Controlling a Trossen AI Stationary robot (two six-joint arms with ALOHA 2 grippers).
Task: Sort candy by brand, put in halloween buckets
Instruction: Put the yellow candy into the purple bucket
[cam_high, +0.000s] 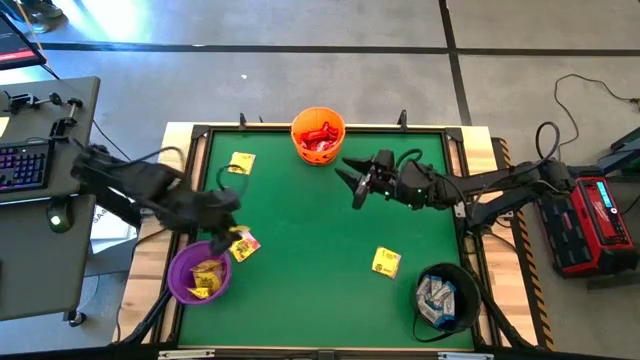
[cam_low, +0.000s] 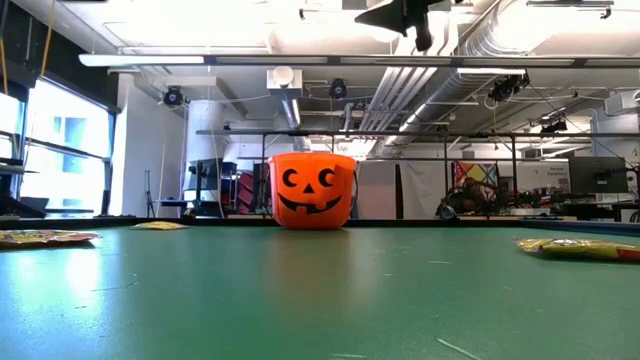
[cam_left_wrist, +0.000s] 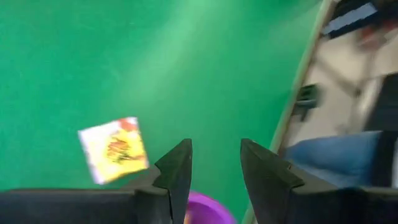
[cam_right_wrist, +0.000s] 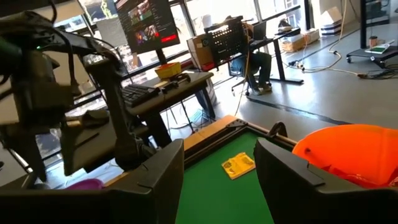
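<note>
With its fingers apart and empty, the left gripper (cam_left_wrist: 214, 171) needs the yellow packet (cam_left_wrist: 114, 149) beside it to drop into the purple bucket (cam_high: 198, 273) just beneath.

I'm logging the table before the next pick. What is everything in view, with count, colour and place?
Orange bucket: one, orange with black face, far edge middle, red candy inside.
Purple bucket: one, purple, near left corner, yellow candy inside.
Black bucket: one, black, near right corner, white-blue candy inside.
Loose yellow candy: three; far left, beside the purple bucket, near right.
Table: one, green.
Left tool: open, over the purple bucket's far side.
Right tool: open, by the orange bucket.
</note>
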